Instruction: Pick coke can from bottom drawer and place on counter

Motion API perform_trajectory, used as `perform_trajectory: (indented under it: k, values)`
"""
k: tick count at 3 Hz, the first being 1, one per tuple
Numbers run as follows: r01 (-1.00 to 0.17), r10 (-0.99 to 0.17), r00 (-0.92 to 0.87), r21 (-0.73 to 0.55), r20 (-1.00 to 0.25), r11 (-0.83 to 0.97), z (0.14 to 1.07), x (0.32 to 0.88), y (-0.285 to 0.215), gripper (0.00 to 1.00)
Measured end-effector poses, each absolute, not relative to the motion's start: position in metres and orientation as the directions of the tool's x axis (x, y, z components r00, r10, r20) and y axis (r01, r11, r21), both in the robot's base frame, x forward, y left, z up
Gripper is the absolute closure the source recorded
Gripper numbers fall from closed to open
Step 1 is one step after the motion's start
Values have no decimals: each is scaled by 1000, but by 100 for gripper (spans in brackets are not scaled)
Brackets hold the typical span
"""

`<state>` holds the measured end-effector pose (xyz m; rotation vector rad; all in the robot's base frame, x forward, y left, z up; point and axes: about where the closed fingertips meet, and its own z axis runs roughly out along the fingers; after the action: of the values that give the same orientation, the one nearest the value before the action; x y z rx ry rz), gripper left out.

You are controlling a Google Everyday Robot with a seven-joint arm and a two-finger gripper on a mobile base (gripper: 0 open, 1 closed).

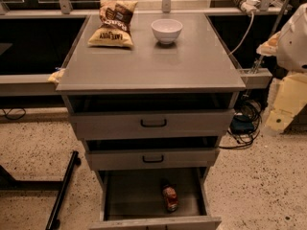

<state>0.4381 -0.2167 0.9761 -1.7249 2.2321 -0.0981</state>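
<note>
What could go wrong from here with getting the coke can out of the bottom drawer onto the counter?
The coke can appears to lie on its side in the bottom drawer, so it may roll when touched. The middle drawer juts out above, crowding the approach. The pincer, at the right edge beside the counter, has far to travel.

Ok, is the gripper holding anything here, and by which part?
Nothing. The gripper hangs at the right edge, beside the counter, while the coke can lies untouched on the floor of the open bottom drawer.
</note>
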Motion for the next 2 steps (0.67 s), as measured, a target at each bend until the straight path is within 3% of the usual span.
perform_trajectory:
  k: [1, 2]
  values:
    - [-931, -953, -222, -245, -207, 270, 976, 438, -217, 0]
    - [-930, -940, -233, -225, -249, 290, 944, 437, -217, 18]
